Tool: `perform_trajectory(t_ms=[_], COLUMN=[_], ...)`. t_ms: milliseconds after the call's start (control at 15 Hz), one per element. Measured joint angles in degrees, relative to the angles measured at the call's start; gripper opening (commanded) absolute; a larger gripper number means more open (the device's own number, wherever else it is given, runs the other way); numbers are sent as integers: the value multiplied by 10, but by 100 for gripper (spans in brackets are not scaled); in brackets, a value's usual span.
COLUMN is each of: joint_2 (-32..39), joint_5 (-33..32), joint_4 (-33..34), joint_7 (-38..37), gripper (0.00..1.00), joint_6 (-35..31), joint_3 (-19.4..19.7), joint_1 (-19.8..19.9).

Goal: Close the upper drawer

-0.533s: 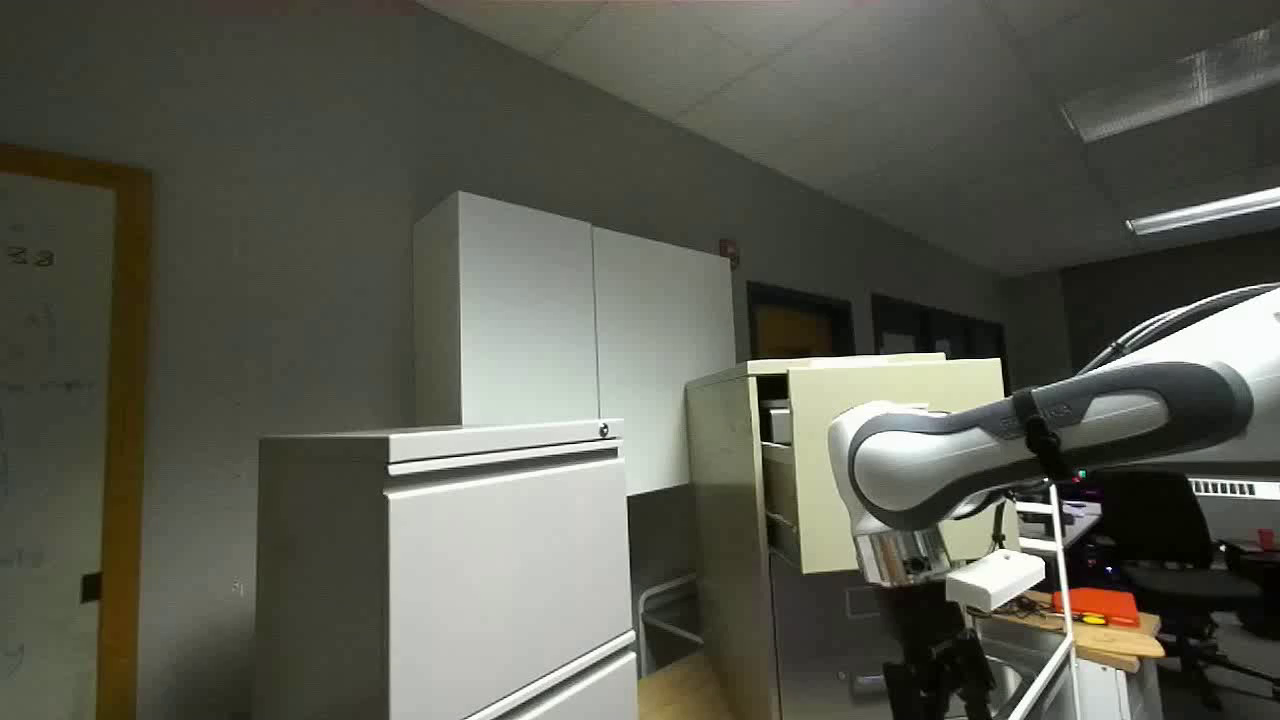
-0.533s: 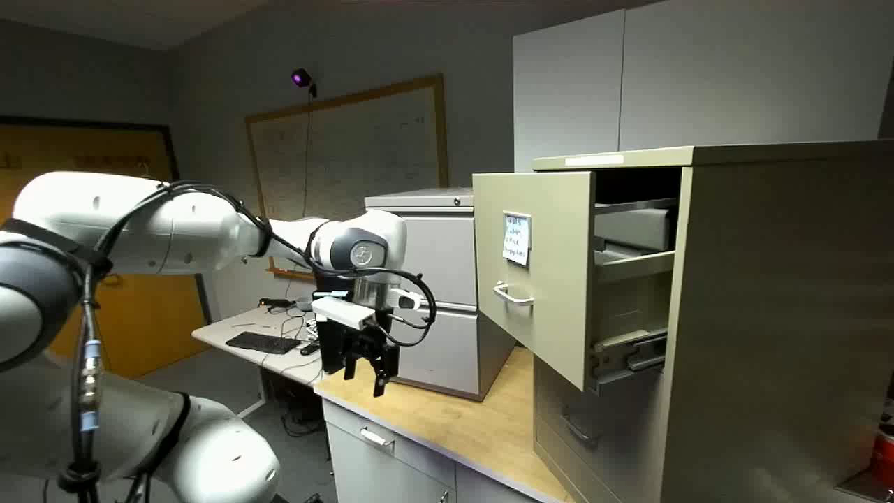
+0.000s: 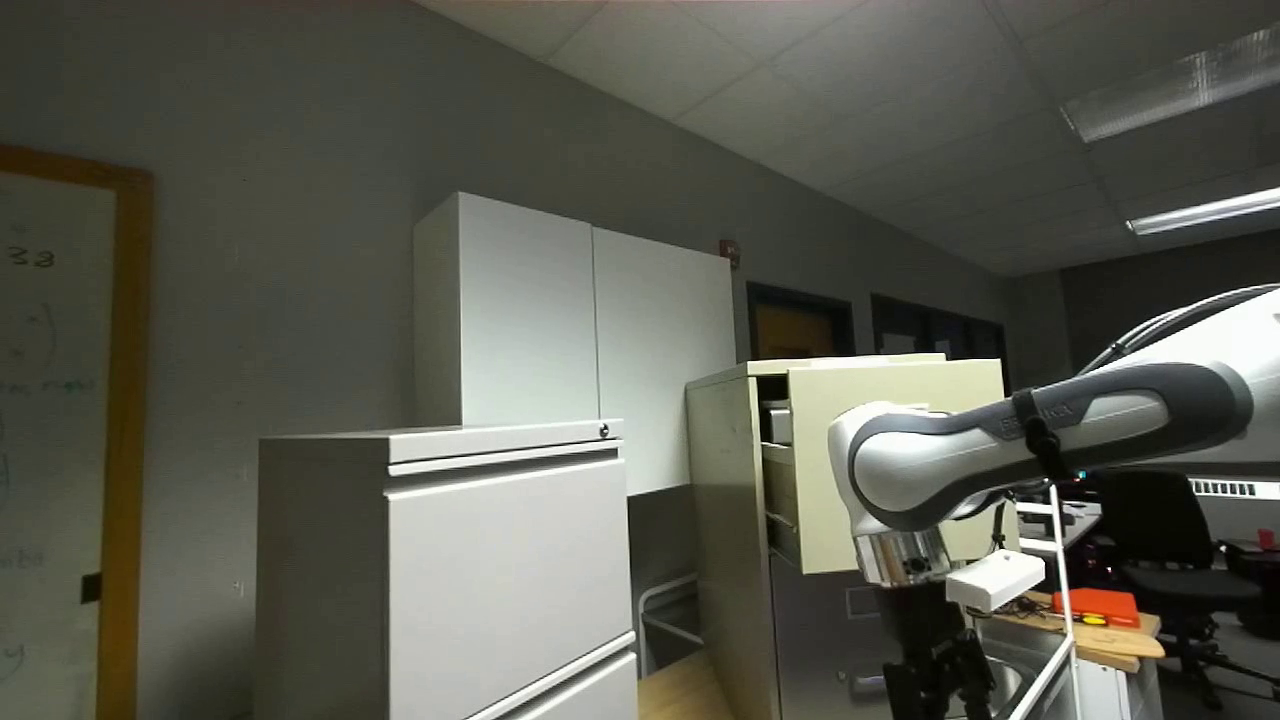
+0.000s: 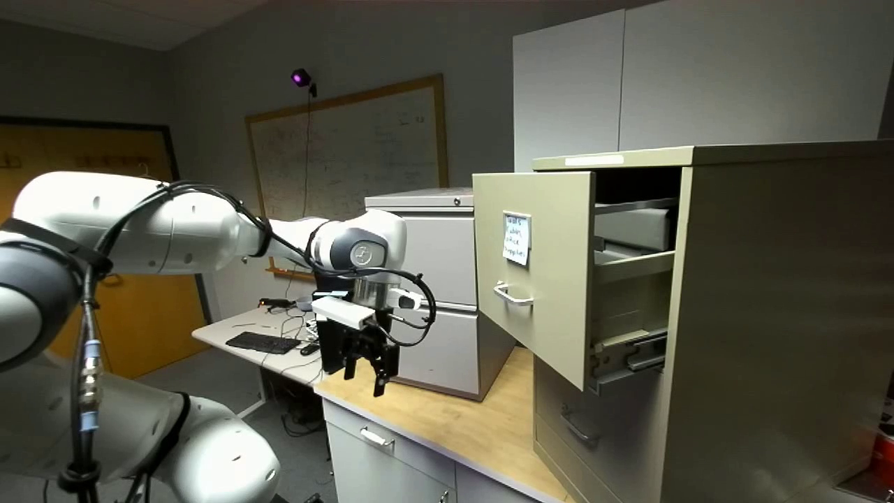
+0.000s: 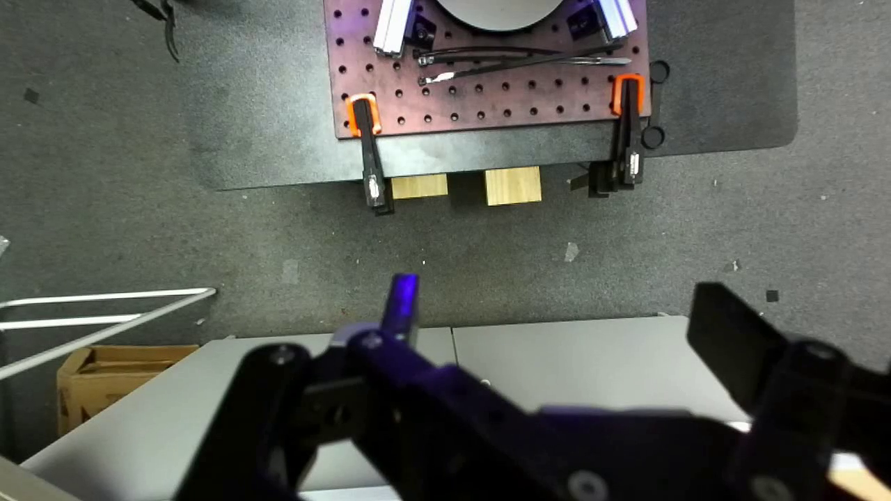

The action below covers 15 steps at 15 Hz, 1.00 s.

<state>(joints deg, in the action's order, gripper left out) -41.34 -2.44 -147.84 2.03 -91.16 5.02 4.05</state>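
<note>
upper drawer [image 4: 555, 269] jutting past the cabinet [image 4: 775, 314] edge, pincer [image 4: 364, 382] spread apart, seemingly free room between them

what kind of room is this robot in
Probably an office that doubles as a robotics lab: a whiteboard hangs on the wall, a keyboard lies on a desk, and the wrist view shows clamps at the edge of a perforated plate.

Arm [image 3: 960, 455] partly hides upper drwr [image 3: 900, 384] in an ext. view.
</note>
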Motion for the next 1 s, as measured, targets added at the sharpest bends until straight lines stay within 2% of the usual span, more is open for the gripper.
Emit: perform_trajectory(t_ms=[333,533,600,667,800,933,1000], joint_2=[1,2,1,1,0,-3,-6], joint_5=[-1,-4,-7,-11,-24,-38,-46], joint_4=[0,8,13,20,36,54,62], joint_7=[-5,-21,-28,-37,-62,-91,-105], gripper=[100,100,97,75,70,56,45], joint_6=[-8,-38,-51,-66,-100,-132,-146], joint_3=[0,-4,-7,-12,-23,-35,-40], joint_1=[1,4,5,8,13,21,26])
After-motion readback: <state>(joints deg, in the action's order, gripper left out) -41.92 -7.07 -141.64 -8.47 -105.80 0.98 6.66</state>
